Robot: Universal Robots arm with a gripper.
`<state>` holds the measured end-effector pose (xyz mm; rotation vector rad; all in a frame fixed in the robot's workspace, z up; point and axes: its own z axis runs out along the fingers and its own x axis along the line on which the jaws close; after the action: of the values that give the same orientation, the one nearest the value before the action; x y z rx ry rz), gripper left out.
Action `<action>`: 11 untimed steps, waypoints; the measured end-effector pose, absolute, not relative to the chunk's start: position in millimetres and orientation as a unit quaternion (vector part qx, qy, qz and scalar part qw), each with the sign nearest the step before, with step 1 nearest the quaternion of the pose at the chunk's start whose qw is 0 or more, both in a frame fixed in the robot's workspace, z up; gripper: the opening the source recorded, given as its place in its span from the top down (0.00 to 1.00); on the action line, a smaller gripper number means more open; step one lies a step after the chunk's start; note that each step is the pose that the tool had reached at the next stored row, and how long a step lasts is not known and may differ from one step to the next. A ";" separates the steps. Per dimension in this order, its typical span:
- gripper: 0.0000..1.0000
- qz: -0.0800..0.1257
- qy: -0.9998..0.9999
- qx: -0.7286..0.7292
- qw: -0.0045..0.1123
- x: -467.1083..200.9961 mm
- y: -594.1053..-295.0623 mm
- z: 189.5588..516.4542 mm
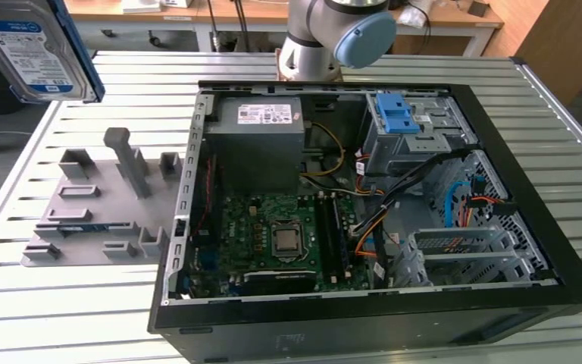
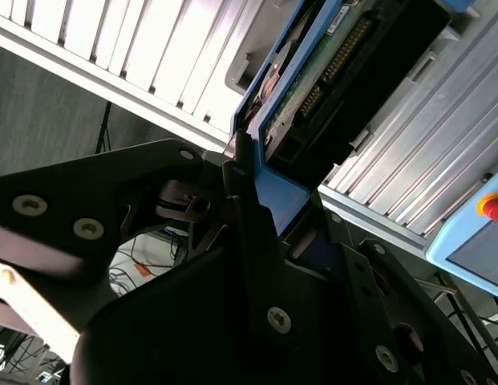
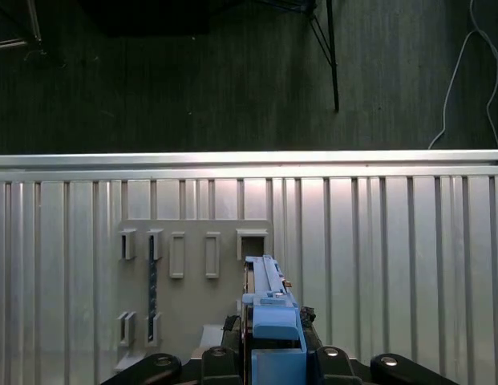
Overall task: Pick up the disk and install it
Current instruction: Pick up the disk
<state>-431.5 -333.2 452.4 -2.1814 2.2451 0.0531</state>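
Exterior view: disk (image 1: 30, 53) hangs high at the exterior view's left, clear of the table (image 1: 554, 98), above and beyond the grey fixture plate (image 1: 89, 220) and well apart from the open PC case (image 1: 533, 227). It's a flat silver metal slab w/ a blue-and-white label facing the camera and a blue plastic frame along its edge. It stands on edge, long axis approx vertical and tilted a little.

The table is ribbed aluminium slats. The plate is matte grey w/ upright slotted blocks. The case is black sheet metal lying on its side, w/ a green motherboard (image 1: 281, 227) and a grey box bearing a white sticker (image 1: 261, 133) inside.

Second wrist view: the black gripper (image 2: 247, 172) is clamped onto the disk's blue frame, fingers (image 2: 242, 208) pressed against it (green circuit board and a connector row show on the underside). In the first wrist view the disk sits edge-on, its long axis running straight out from the gripper toward the plate.
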 end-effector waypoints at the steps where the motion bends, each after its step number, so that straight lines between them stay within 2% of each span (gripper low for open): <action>1: 0.64 0.017 0.717 -0.697 0.005 -431.5 -333.1 453.4; 11: 0.64 0.017 0.717 -0.697 0.005 -431.5 -332.9 464.7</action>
<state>-431.5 -332.9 464.7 -2.1814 2.2451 0.0531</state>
